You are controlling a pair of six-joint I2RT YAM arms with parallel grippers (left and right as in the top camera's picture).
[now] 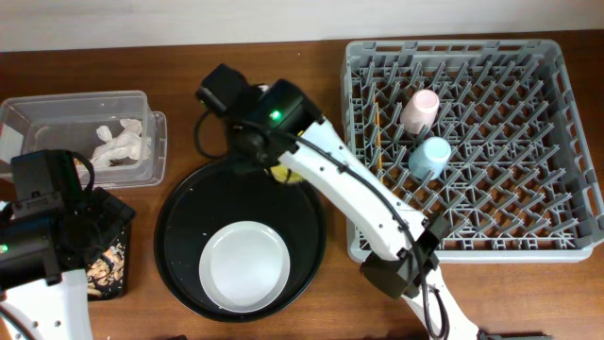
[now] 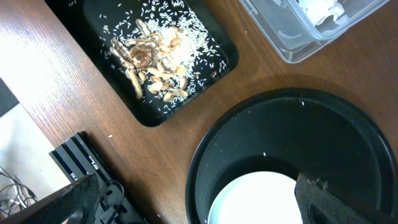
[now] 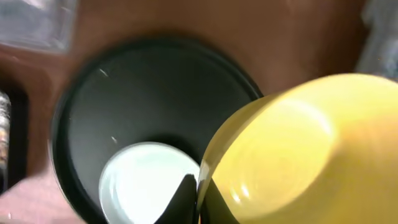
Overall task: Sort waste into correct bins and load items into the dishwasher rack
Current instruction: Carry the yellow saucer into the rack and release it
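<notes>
My right fingers (image 3: 185, 198) pinch the rim of the yellow saucer (image 3: 292, 149) and hold it over the round black tray (image 3: 124, 93). The white plate (image 3: 146, 183) sits in that tray, under them. This view is blurry.

My left fingers (image 2: 329, 199) are wide apart and hold nothing. Ahead of them lies the small black tray (image 2: 93, 22) with the food bits (image 2: 152, 62). The clear tub (image 2: 286, 46) with the tissue (image 2: 323, 9) is just past it.

The rack (image 1: 557, 142), with both cups and the chopsticks (image 1: 377, 132), is well off to the right of my right fingers.
</notes>
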